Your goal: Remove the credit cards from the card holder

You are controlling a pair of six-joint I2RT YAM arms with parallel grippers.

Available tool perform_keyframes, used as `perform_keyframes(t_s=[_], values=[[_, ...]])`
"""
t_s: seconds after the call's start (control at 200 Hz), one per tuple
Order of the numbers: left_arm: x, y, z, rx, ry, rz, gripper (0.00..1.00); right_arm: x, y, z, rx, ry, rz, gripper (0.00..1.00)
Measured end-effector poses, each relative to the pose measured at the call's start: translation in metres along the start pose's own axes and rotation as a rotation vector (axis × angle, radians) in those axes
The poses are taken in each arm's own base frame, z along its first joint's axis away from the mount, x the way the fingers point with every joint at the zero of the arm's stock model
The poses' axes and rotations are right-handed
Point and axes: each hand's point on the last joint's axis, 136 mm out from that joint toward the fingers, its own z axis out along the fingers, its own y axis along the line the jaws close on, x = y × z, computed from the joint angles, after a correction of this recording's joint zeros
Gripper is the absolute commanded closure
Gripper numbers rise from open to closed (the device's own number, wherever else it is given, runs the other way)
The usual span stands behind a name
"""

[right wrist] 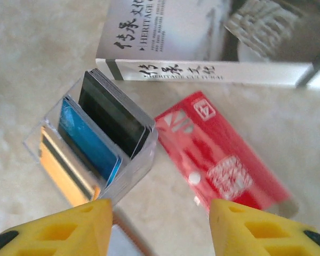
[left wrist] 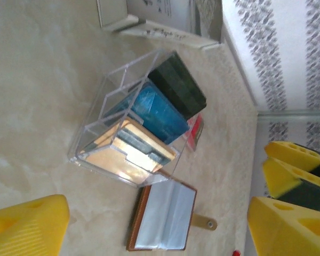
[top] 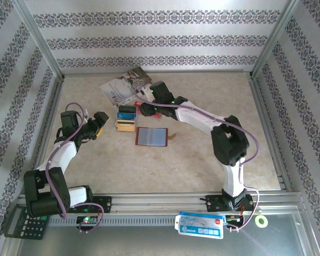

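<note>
- Top external: on the beige counter [top: 181, 170] the brown leather card holder [top: 152, 136] lies spread open, grey-blue lining up, its tab pointing right. Just beyond it stands a clear acrylic rack [top: 126, 118] with the credit cards upright in its slots. A white-grey booklet [top: 122, 85] lies farther back. The left tool [top: 98, 127] hovers to the left of the rack. The right tool [top: 144, 108] hangs over the rack's far right side.
- Left wrist: the rack holds a gold card [left wrist: 122, 154] in the nearest slot, a blue card [left wrist: 149, 114] in the middle and a dark card [left wrist: 178, 88] at the back. A red card [left wrist: 196, 130] lies flat behind the rack. The open card holder sits just beside the rack's near corner. The left tool's yellow fingers [left wrist: 26, 224] stand wide apart, released, nothing between them.
- Right wrist: the right tool's fingers [right wrist: 69, 229] are parted, gripping nothing, above the rack's corner and the red card, which lies flat on the counter just beside the rack, below the booklet's edge.
</note>
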Motion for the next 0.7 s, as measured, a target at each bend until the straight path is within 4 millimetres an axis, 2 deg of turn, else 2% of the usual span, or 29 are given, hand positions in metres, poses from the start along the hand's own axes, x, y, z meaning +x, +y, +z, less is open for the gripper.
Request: perform_keyframes(t_s=[0.14,0.295,0.38,0.46,0.575,0.699], values=[[0.025,-0.013,0.013,-0.045,0.074,0.080,0.27,0.047,-0.005,-0.017,0.019,0.056,0.265,0.50],[0.058,-0.034,0.028,-0.101,0.133,0.208,0.42,0.114,-0.011,-0.015,0.061,0.178,0.529,0.55],[0.076,-0.042,0.038,-0.131,0.168,0.269,0.49,0.140,-0.010,-0.014,0.073,0.231,0.629,0.57],[0.092,-0.043,0.051,-0.164,0.199,0.315,0.54,0.148,-0.007,-0.013,0.074,0.251,0.685,0.57],[0.115,-0.033,0.067,-0.230,0.247,0.361,0.61,0.145,-0.004,-0.012,0.069,0.238,0.730,0.57],[0.126,-0.021,0.079,-0.309,0.273,0.395,0.64,0.142,-0.004,-0.011,0.067,0.226,0.758,0.57]])
